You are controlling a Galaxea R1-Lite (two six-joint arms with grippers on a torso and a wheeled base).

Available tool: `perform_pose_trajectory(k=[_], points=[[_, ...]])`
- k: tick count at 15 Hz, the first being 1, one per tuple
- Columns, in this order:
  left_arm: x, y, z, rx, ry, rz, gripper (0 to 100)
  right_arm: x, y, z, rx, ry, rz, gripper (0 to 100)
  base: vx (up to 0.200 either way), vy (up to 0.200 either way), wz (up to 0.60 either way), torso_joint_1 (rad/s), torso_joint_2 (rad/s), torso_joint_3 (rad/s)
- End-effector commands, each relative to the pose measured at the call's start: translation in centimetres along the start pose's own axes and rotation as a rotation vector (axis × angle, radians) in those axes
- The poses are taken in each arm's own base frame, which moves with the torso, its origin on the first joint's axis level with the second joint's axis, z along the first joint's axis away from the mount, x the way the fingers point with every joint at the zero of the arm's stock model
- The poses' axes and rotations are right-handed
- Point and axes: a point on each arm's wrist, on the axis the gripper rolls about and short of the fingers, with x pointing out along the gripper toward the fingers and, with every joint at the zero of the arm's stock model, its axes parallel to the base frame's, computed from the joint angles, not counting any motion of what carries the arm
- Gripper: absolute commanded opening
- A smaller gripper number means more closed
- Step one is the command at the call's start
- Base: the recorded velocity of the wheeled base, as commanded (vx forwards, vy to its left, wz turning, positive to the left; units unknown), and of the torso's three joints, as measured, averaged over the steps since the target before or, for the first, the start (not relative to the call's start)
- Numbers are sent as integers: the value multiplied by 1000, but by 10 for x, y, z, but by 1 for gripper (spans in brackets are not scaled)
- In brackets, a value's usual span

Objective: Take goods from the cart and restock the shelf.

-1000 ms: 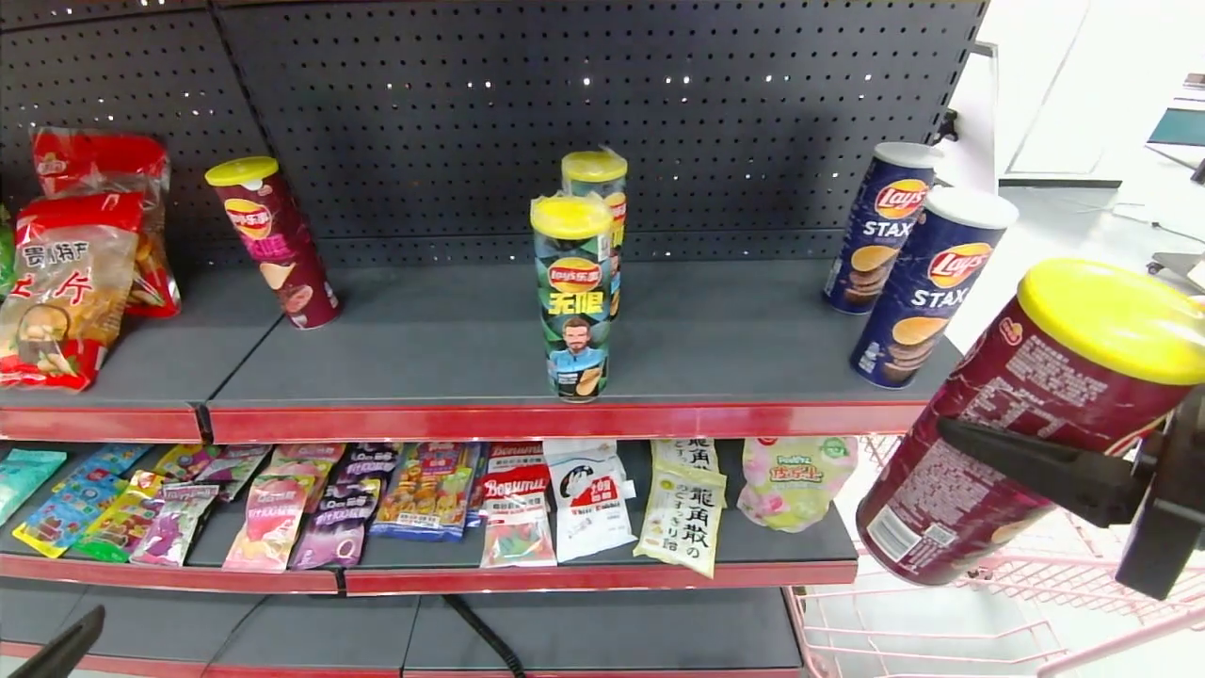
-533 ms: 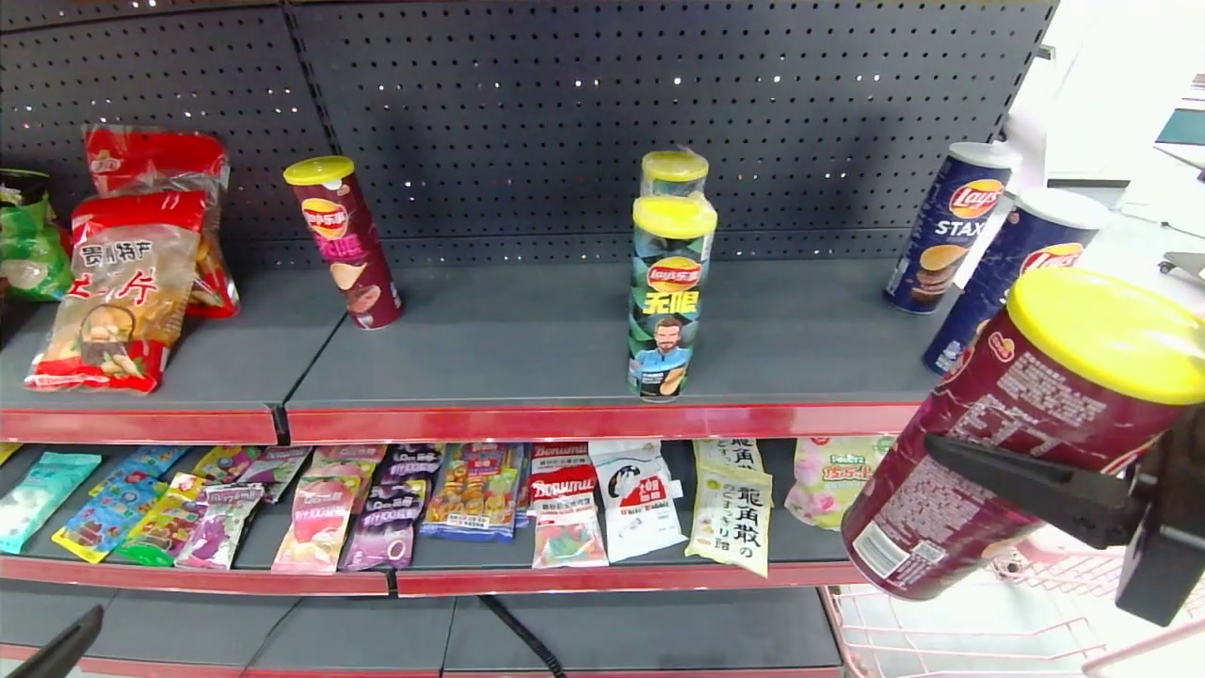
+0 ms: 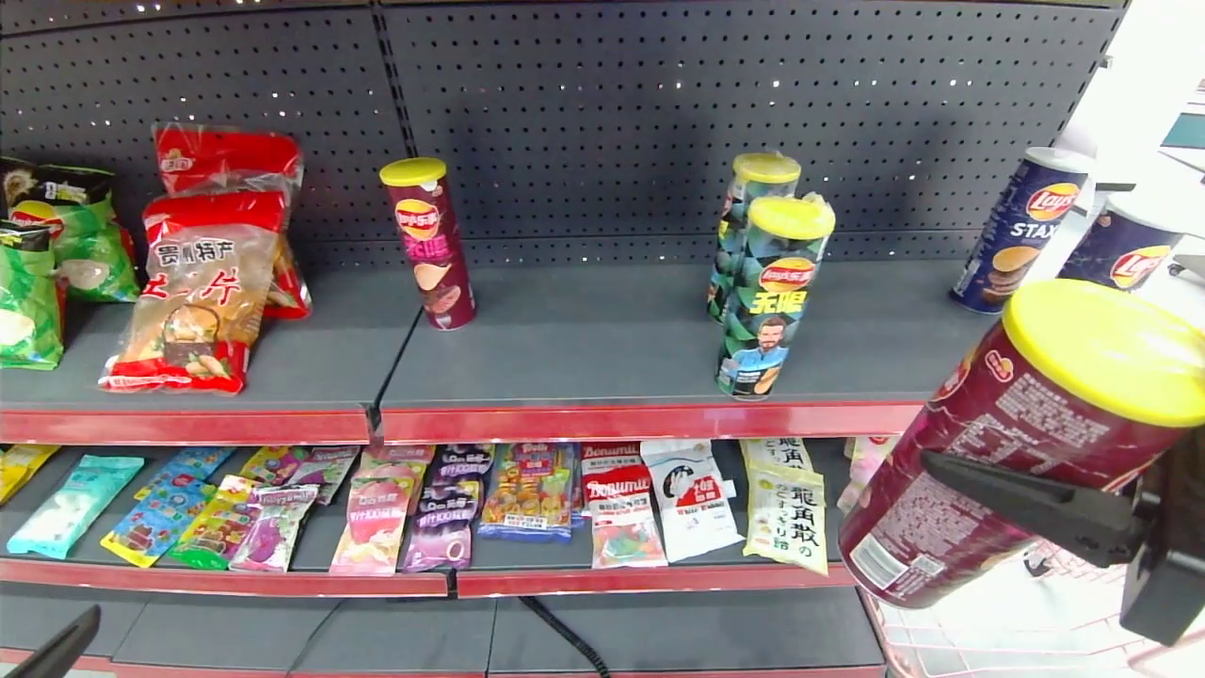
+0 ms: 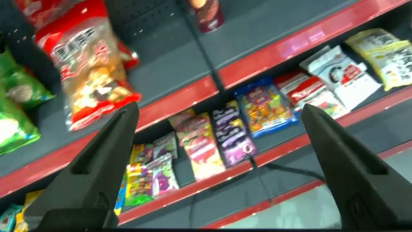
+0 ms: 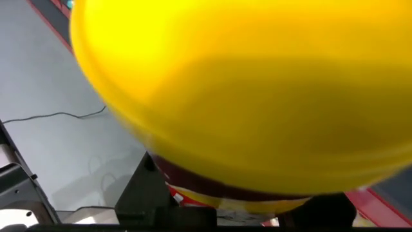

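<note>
My right gripper (image 3: pixel 988 452) is shut on a maroon chips can (image 3: pixel 1017 443) with a yellow lid (image 5: pixel 257 84), held tilted at the right, in front of the upper shelf's right end. One black finger (image 3: pixel 1026 499) crosses the can's front; the other is hidden behind it. A matching maroon can (image 3: pixel 428 245) stands upright on the upper shelf (image 3: pixel 602 339). My left gripper (image 4: pixel 215 167) is open and holds nothing, low at the left before the lower shelves.
Two green cans (image 3: pixel 772 292) stand mid-shelf and two blue cans (image 3: pixel 1021 231) at the far right. Red bags (image 3: pixel 202 292) and green bags (image 3: pixel 38 273) lean at the left. Snack pouches (image 3: pixel 527 490) fill the lower shelf. The pink cart (image 3: pixel 1036 621) sits bottom right.
The whole picture has shifted right, so the camera has moved left along the shelf. The held can keeps its place in the right gripper. The left gripper has not changed.
</note>
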Motion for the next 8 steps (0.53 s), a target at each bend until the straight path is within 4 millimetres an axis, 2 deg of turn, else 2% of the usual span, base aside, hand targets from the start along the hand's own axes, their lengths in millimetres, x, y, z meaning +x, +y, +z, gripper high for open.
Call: perform_pose_trajectory(k=[1,8], points=[[1,-1,-2,0,8,-3,100,0,0,0,-1,1,3,0,0,200,0,7,7,2],[1,-1,-3,-2,10,-4,100,1,9,0,-10,-5,60,0,0,200,0,2,2,2]])
